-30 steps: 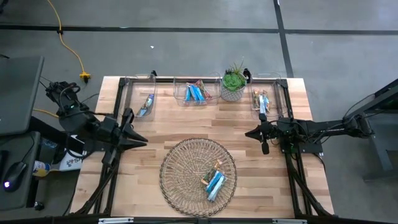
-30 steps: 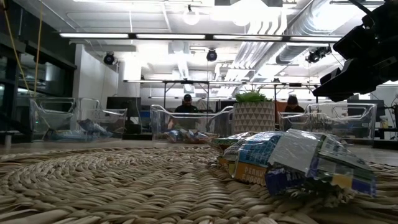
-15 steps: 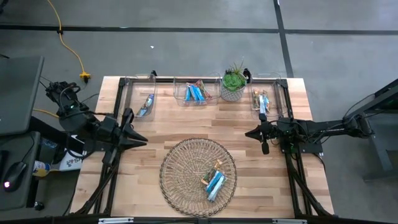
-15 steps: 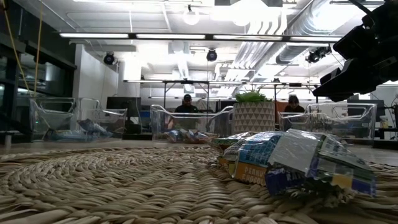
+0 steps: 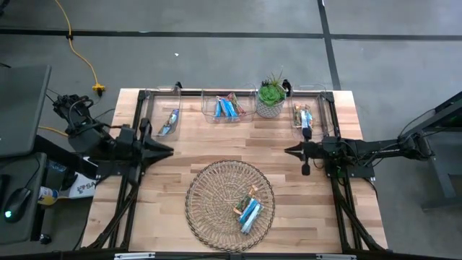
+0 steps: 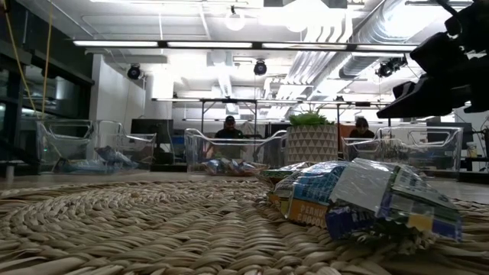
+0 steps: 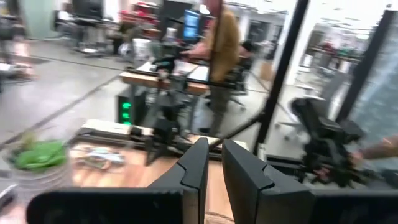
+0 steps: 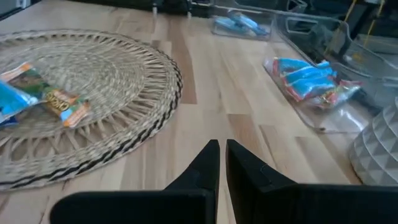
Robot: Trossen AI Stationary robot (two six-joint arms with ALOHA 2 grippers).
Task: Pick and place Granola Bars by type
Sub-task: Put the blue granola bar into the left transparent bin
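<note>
Granola Bars (image 5: pixel 249 211) lie in a small heap on your round woven basket (image 5: pixel 209 189), toward its right front part, blue-and-white ones mixed with a tan one. More bars already sit in the clear bins along the far edge of the table (image 5: pixel 216 148): a single one in the left bin (image 5: pixel 170 121), a blue bunch in the middle bin (image 5: pixel 227 108), and a few in the right bin (image 5: pixel 303 115). The potted plant (image 5: pixel 271 95) stands between the middle and right bins.

Your left gripper (image 5: pixel 167 150) hangs over the table's left side, just beyond the basket's far-left rim, its fingers (image 7: pixel 198 168) drawn almost together with only a thin slit between them and nothing held. Your right gripper (image 5: pixel 291 152) hangs over the right side, near the right bin and clear of the basket rim; its fingers (image 8: pixel 208 163) are closed and empty.

Between the two grippers you have a bare strip of wood, running from the bins' front walls to the basket's far rim. The basket fills most of the near middle, leaving narrow margins at the front edge.
</note>
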